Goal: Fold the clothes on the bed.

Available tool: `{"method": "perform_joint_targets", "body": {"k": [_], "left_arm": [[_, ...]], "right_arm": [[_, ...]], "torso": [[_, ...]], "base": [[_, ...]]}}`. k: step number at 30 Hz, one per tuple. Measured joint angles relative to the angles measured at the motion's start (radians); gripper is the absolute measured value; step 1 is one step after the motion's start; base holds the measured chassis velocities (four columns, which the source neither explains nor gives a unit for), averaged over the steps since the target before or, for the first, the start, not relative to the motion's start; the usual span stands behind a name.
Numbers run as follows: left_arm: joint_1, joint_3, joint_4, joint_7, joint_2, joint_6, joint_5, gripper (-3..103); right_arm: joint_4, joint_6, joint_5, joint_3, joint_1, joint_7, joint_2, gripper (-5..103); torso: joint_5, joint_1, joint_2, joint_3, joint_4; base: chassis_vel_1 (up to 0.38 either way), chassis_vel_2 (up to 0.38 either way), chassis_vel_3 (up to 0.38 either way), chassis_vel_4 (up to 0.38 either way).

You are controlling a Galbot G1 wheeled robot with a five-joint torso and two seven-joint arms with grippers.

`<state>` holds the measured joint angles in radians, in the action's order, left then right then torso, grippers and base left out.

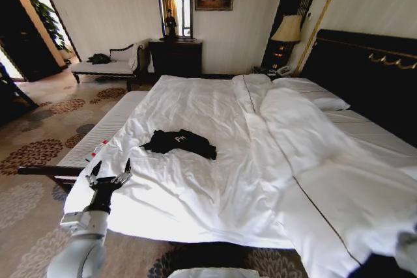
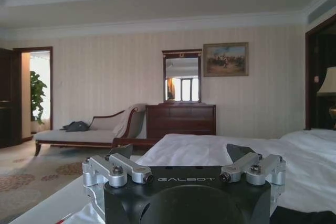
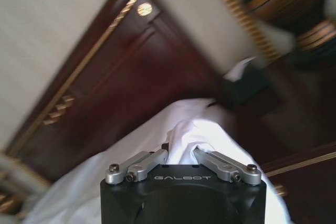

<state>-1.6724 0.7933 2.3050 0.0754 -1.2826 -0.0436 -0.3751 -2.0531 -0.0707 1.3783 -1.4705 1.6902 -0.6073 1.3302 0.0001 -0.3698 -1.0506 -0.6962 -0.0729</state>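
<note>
The clothes, one black T-shirt (image 1: 179,142) with small white lettering, lie crumpled on the white duvet of the bed (image 1: 215,200), left of its middle. My left gripper (image 1: 109,172) is open and hovers at the bed's near left corner, short of the shirt and to its left. In the left wrist view the left gripper (image 2: 181,153) has its fingers spread wide with nothing between them. My right arm (image 1: 405,250) reaches out level at the bed's near right edge. In the right wrist view the right gripper (image 3: 181,148) is shut, with white bedding (image 3: 184,127) right in front of it.
A narrow white-cushioned bench (image 1: 107,128) runs along the bed's left side, with small items (image 1: 96,152) on it. Beyond stand a chaise (image 1: 107,66), a dark dresser (image 1: 176,56) with a mirror, and a lamp (image 1: 288,29). The dark headboard (image 1: 365,76) bounds the right. Patterned carpet (image 1: 32,154) lies left.
</note>
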Motion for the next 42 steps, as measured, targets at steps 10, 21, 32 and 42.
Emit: {"method": "perform_joint_targets", "body": {"k": [10, 21, 32, 42], "left_arm": [[0.047, -0.023, -0.047, 0.002, 0.067, 0.004, -0.044, 100], [0.046, -0.01, -0.065, 0.004, 0.12, 0.01, -0.064, 100], [0.02, 0.02, -0.049, 0.005, 0.127, 0.014, -0.069, 100], [0.014, 0.015, -0.041, 0.006, 0.123, 0.017, -0.072, 100]], "right_arm": [[0.159, -0.073, -0.043, -0.043, 0.018, 0.016, 0.036, 1], [0.342, -0.075, -0.058, -0.056, -0.068, 0.04, -0.054, 1], [0.459, -0.05, -0.1, -0.013, -0.151, -0.033, -0.173, 1], [0.414, -0.009, -0.088, -0.051, -0.084, -0.067, -0.143, 14]], "torso": [[0.0001, 0.0, 0.0, 0.0, 0.0011], [-0.0001, 0.0, 0.0, 0.0, -0.001], [-0.0002, 0.0, 0.0, 0.0, -0.0002], [-0.0001, 0.0, 0.0, 0.0, -0.0013]], "base": [[0.0, 0.0, 0.0, 0.0], [0.0, 0.0, 0.0, 0.0], [0.0, 0.0, 0.0, 0.0], [0.0, 0.0, 0.0, 0.0]]}}
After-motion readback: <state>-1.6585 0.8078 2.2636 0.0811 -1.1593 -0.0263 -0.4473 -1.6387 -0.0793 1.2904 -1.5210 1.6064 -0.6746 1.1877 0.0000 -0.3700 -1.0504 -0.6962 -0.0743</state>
